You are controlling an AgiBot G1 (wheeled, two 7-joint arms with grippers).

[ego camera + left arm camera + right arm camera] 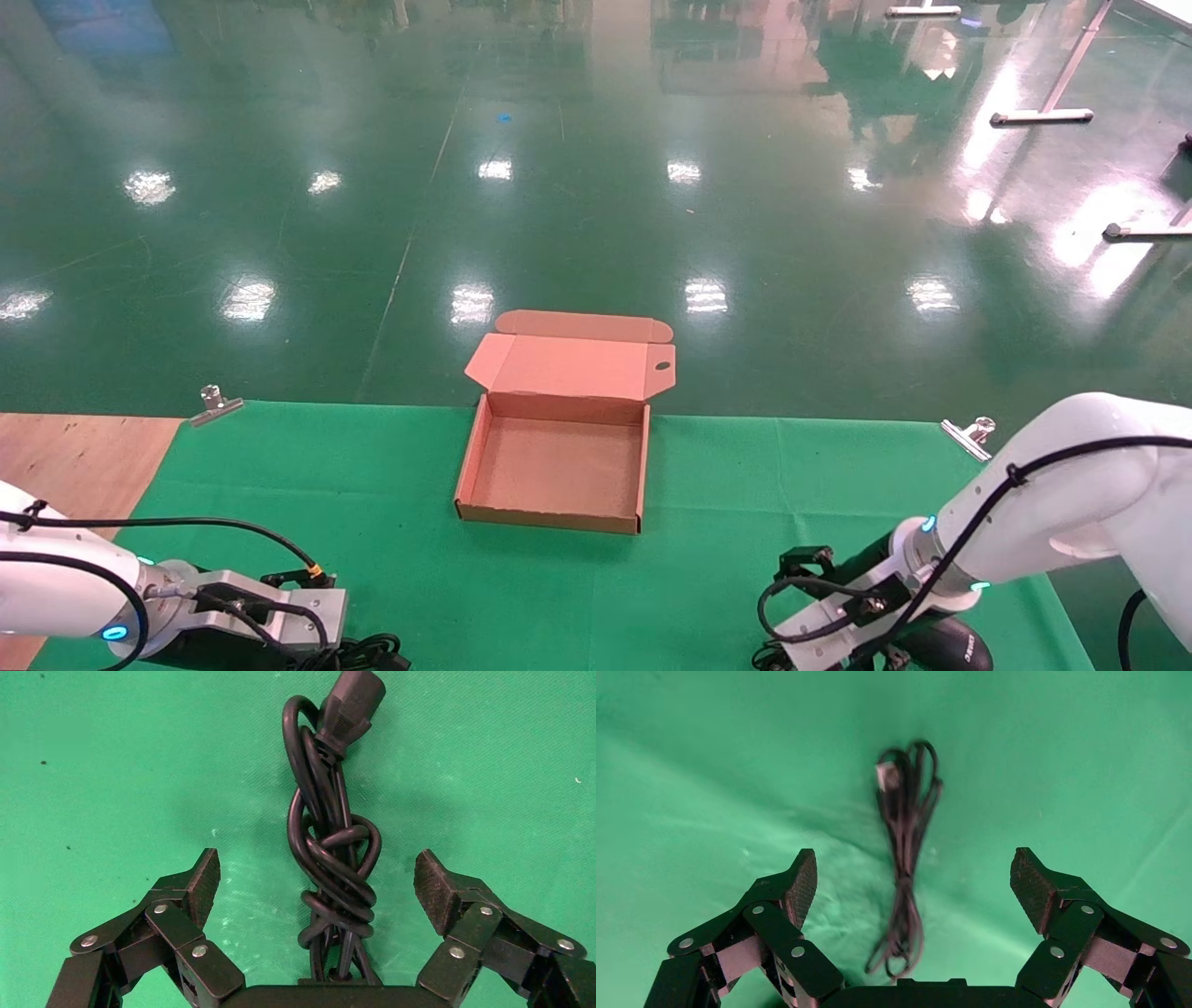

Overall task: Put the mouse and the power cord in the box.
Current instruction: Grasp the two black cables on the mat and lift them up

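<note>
Power cord (330,860), a thick black cable tied into a twisted bunch of loops with a chunky black plug at its far end, lies on the green cloth of the desk (391,522) directly under my left tool (316,881). That tool is spread wide, 1 ribbed black pad on each side of the bunch, neither touching it. In the head view the left tool (307,629) sits at the near left edge of the desk, well apart from the shallow tan-pink cardboard box (470,466), which stands open and bare at the middle, lid folded back.

My right tool (912,878) is also spread wide, over the thin black cable (902,860) of the mouse, folded into a slim hank on the cloth. The small glossy black oval mouse (945,643) itself shows only in the head view, at the near right edge beside the right tool (810,624).

I judge the step in hand to be gripping the cord. To do it well I would lower the left tool straight down until the pads flank the knotted middle, where the loops are thickest, then close across the whole bunch. Catching 1 loop alone could let the rest unravel and drag. I would lift high enough for the plug to clear the box wall.
</note>
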